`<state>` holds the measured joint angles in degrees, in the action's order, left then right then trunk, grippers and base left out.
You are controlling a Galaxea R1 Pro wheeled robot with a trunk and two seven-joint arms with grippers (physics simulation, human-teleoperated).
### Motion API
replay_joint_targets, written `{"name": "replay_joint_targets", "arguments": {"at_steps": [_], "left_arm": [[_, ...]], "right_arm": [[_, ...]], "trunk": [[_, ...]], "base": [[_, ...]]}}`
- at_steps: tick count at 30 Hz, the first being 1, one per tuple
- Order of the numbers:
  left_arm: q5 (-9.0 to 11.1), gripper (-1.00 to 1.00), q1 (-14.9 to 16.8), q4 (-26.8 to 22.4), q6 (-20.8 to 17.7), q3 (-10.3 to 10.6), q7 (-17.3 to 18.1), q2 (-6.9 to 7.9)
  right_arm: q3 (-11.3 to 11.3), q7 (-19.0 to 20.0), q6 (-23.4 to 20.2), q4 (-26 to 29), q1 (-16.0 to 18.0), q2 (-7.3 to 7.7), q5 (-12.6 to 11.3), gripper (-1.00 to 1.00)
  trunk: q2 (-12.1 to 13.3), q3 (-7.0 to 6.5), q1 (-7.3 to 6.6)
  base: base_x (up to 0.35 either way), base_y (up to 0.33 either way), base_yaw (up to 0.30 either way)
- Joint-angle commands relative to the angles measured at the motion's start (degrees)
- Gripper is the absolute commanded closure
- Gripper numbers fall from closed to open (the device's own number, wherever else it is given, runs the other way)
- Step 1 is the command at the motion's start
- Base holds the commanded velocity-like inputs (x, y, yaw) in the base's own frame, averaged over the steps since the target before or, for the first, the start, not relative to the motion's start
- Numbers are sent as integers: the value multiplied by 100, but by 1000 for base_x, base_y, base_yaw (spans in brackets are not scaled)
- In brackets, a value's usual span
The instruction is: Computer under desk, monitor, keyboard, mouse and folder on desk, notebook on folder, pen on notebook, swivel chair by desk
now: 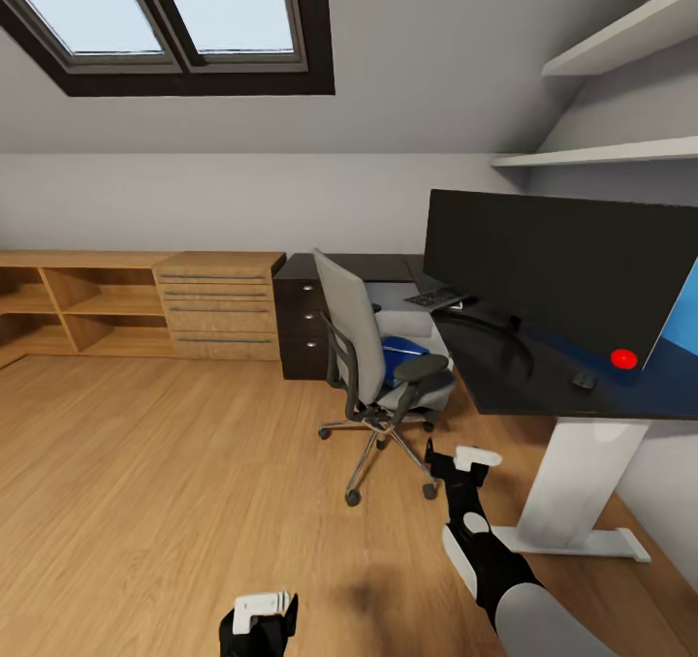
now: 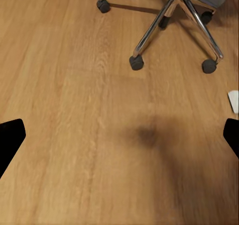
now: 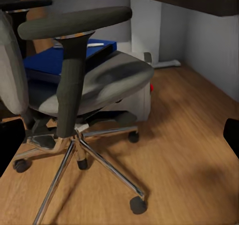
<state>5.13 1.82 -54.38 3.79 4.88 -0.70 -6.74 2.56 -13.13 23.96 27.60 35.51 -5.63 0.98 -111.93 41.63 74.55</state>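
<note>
Still seated, blue folder [image 1: 402,355] on swivel chair [image 1: 373,366], beside desk [image 1: 543,386]

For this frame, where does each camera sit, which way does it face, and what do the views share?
Head view: high on the robot, looking down at swivel chair, desk and monitor; both arms show.
Left wrist view: on the left arm, facing the wooden floor; dark fingertips at the edges.
Right wrist view: low on the right arm, facing the folder on the chair seat.
Shared: all three show the chair's chrome base.
</note>
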Motion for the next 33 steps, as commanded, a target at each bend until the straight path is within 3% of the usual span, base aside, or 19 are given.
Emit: {"name": "replay_joint_targets", "arguments": {"at_steps": [1, 10, 33], "left_arm": [[55, -100, 3, 27, 50, 13, 26, -3], [51, -100, 3, 83, 188, 22, 105, -15], [48, -100, 3, 77, 193, 2, 76, -12]], "right_arm": [[25, -29, 54, -9, 5, -8, 16, -100], [25, -168, 193, -18, 9, -9, 33, -100], [28, -172, 229, -10, 9, 9, 34, -100]], "trunk": [[-2, 5, -1], [-2, 5, -1], [-925, 418, 504]], "base": [[0, 0, 0], [0, 0, 0], [0, 0, 0]]}}
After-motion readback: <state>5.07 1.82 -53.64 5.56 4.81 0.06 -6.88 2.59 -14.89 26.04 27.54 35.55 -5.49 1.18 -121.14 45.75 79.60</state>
